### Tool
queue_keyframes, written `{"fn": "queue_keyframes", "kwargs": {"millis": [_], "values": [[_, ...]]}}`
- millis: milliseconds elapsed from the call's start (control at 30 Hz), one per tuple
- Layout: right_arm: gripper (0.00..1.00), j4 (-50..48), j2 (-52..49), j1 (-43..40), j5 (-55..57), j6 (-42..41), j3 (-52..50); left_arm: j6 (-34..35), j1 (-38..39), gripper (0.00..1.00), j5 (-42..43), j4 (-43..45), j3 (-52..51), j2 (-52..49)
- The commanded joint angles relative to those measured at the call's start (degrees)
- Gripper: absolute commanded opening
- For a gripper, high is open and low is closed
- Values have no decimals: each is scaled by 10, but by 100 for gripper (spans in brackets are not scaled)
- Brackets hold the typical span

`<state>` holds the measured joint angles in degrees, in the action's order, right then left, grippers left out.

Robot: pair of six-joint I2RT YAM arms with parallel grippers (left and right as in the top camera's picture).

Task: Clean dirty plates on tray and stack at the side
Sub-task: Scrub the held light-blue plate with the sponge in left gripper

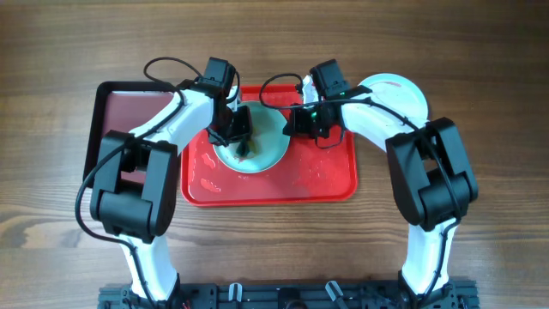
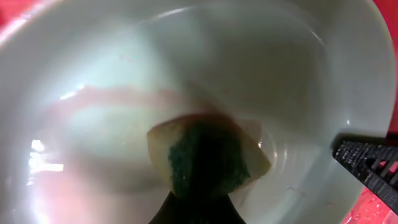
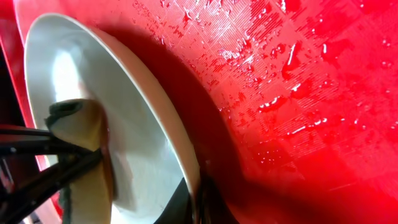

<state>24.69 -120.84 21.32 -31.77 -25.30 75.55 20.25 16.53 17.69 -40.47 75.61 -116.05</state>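
Now the plate (image 1: 270, 148) is seated on the tray (image 1: 326, 182), its 2 o'clock rim clamped by the right gripper (image 1: 294, 121). The sponge (image 2: 208, 158), pinched in the left gripper (image 1: 241, 136), is pressed near its centre.

Brown wood-grain table (image 1: 480, 51), horizontal planks, soft even light

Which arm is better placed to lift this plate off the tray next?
Right, probably. The right gripper pinches the rim of the light blue plate, and the white plate off the tray lies on the right arm's side. The left gripper holds the sponge.
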Motion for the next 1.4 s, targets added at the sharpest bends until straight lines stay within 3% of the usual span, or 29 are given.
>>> {"fn": "queue_keyframes", "kwargs": {"millis": [0, 100, 300, 433, 533, 667, 867, 967, 1000, 1100, 1167, 1367], "values": [[4, -2, -31, -3, 2, -12, -2, -4, 72, 4, 29, 28, -26, -56], [4, -2, -31, -3, 1, -8, -2, 28, 102, 4, 24, 79, -26, -63], [4, -2, -31, -3, -1, -7, -2, 28, 58, 4, 5, 121, -25, -63], [4, -2, -31, -3, 0, -6, -2, 43, -16, 4, -205, 128, -25, -63], [4, -2, -31, -3, 0, -6, -2, 45, -50, 4, -243, 101, -25, -63], [4, -2, -31, -3, 0, -6, -2, 50, -56, 4, -141, 20, -25, -63], [4, -3, -31, -3, 0, -6, -2, -155, -22, 4, 79, -88, -25, -63], [4, -3, -31, -3, 0, -6, -2, -301, -12, 4, 212, -132, -25, -63], [4, -3, -31, -3, 0, -6, -2, -308, -8, 4, 213, -129, -25, -63], [4, -3, -31, -3, 0, -6, -2, -308, 2, 4, 211, -91, -25, -63], [4, -3, -31, -3, 0, -5, -2, -266, 3, 4, 161, -61, -25, -63], [4, -3, -31, -3, 0, -3, -2, -2, 3, 4, -186, -88, -25, -63]]}}
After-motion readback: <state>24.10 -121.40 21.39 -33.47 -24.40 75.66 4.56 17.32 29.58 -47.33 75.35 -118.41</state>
